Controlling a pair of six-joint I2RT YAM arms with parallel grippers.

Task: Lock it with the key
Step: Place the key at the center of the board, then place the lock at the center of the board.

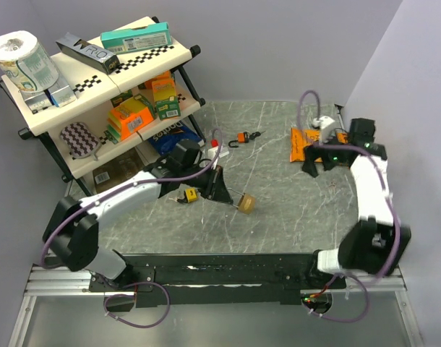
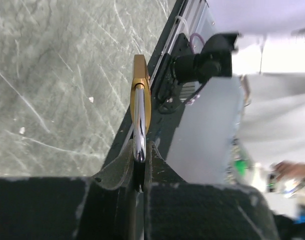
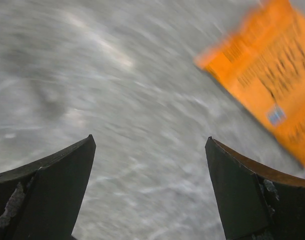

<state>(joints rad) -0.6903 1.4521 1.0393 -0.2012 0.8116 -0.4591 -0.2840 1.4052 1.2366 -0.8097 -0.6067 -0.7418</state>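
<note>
My left gripper (image 1: 222, 188) is shut on the silver shackle of a brass padlock (image 1: 247, 203) and holds it well above the table at centre. In the left wrist view the shackle (image 2: 139, 125) is pinched between the fingertips of the gripper (image 2: 139, 150), and the brass body (image 2: 141, 85) points away. A small yellow-tagged item (image 1: 191, 195) lies left of the gripper. An orange-and-black key item (image 1: 243, 137) lies farther back. My right gripper (image 1: 314, 165) is open and empty at the right, over bare table (image 3: 150, 145).
An orange packet (image 1: 304, 143) lies by the right gripper and shows in the right wrist view (image 3: 272, 75). A shelf rack (image 1: 97, 94) with boxes and a paper roll stands at the back left.
</note>
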